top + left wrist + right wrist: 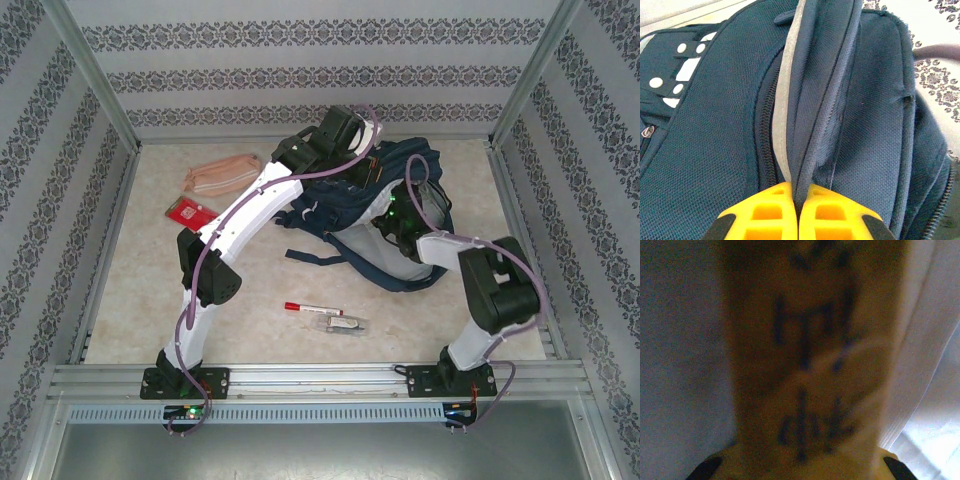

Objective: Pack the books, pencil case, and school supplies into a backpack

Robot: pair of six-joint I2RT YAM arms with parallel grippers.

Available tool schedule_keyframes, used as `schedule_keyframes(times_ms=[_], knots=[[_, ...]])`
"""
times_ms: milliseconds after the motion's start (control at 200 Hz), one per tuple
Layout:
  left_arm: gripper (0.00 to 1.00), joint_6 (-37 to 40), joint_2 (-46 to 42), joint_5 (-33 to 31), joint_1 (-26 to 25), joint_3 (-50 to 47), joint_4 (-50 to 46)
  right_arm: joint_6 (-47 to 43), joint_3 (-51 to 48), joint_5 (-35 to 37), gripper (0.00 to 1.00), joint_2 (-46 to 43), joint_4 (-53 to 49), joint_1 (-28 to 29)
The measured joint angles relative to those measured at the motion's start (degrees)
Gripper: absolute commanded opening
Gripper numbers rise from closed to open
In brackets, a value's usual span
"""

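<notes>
Yellow-tipped, the left gripper (798, 200) is clamping the soft rim of the backpack (715, 150), propping its mouth open. Meanwhile the right gripper (800, 467) is clenching the thin book (805, 365) down inside the pale lining (680, 365). It's light and floppy, I'm guessing, so an edge grip is looking safest.

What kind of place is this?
Probably a small robot test booth, not a home: a left arm and right arm bolted to a metal rail, with wallpapered walls and metal posts boxing in one table.
</notes>
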Motion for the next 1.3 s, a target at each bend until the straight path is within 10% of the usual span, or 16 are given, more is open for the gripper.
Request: schedule_keyframes(times_ms=[500, 650, 1299], knots=[[0.0, -0.3, 0.0, -0.2, 0.0, 0.0, 0.1, 10.9, 8.2, 11.5, 0.08, 18.1, 19.0, 3.8], [0.0, -0.3, 0.0, -0.6, 0.1, 0.0, 0.1, 13.7, 11.1, 11.9, 0.26, 21.4, 20.2, 4.6], [0.0, -0.2, 0.0, -3.8, 1.4, -0.2, -0.2, 14.8, 16.1, 1.9, 0.61, 12.1, -14.4, 2.4]])
